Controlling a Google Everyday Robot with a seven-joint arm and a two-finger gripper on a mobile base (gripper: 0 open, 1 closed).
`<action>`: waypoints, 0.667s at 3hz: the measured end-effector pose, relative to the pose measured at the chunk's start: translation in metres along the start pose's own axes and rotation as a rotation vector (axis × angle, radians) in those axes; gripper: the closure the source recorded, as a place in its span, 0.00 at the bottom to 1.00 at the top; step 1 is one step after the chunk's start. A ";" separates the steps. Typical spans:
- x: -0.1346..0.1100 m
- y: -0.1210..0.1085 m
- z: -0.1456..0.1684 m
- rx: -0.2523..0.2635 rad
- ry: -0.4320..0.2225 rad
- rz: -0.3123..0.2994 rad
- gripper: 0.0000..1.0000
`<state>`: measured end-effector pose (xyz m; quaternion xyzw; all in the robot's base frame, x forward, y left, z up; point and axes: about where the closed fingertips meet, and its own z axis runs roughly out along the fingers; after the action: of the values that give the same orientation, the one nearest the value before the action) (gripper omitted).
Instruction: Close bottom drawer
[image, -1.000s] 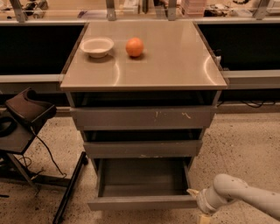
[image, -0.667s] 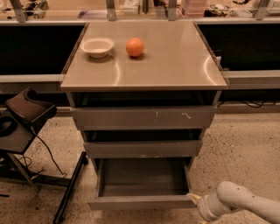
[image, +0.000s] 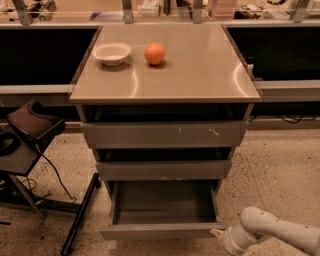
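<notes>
The bottom drawer (image: 160, 231) of the grey metal cabinet is pulled far out. Its plain handle-less front faces me and its smooth grey tray (image: 165, 202) is bare. My gripper (image: 219, 234) comes in from the lower right on a white arm (image: 270, 230). It is low by the floor, at the right end of the drawer's front panel, touching it or very close to it.
The top drawer (image: 162, 134) and middle drawer (image: 162, 170) stand slightly out. A white bowl (image: 112, 53) and an orange (image: 155, 53) sit on the cabinet top (image: 200, 70). A dark stand with a padded seat (image: 32, 125) and a slanted leg (image: 80, 215) is at the left.
My arm has dropped lower and the gripper has shifted slightly left, towards the right end of the bottom drawer's front. The drawer has not visibly moved.
</notes>
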<state>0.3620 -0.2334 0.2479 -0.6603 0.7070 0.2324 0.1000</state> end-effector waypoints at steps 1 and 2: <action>0.029 0.008 0.033 -0.114 -0.027 0.059 0.00; 0.055 -0.026 0.039 -0.114 -0.044 0.101 0.00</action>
<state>0.3749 -0.2648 0.1841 -0.6233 0.7227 0.2913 0.0659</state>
